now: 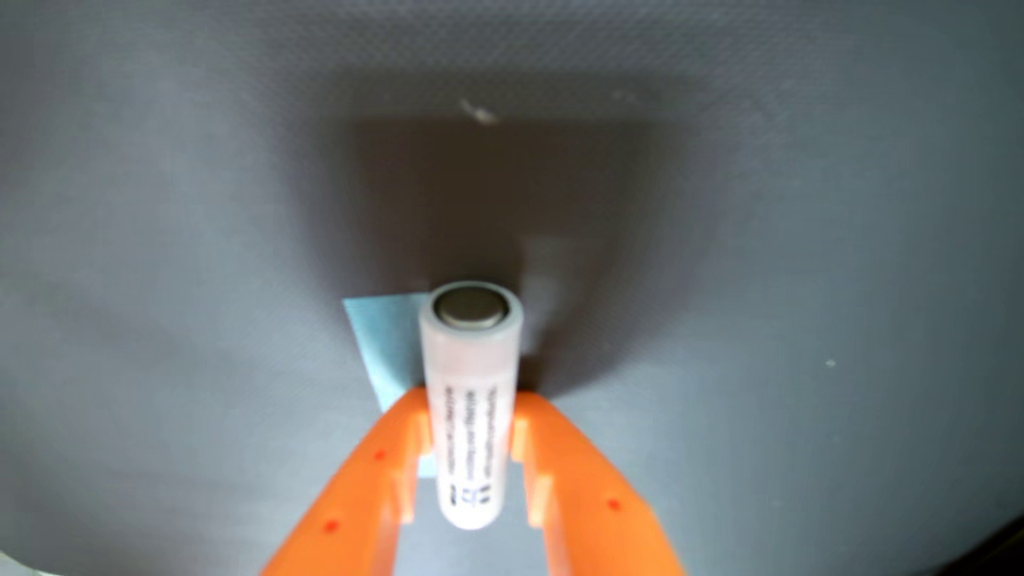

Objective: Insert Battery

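Observation:
In the wrist view a white cylindrical battery (471,404) with small black print along its side and a flat metal end cap facing up toward the camera sits between my two orange fingers (382,459). My gripper (471,407) is shut on the battery, its tips pressing both sides near the middle of the cell. The battery hangs above a grey textured mat (166,277). A light blue patch (382,343) lies on the mat just left of and partly behind the battery. No battery holder or slot shows in this view.
A dark shadow of the arm falls on the mat ahead of the battery. A small white speck (479,113) lies farther ahead. A dark edge (997,543) shows at the bottom right corner.

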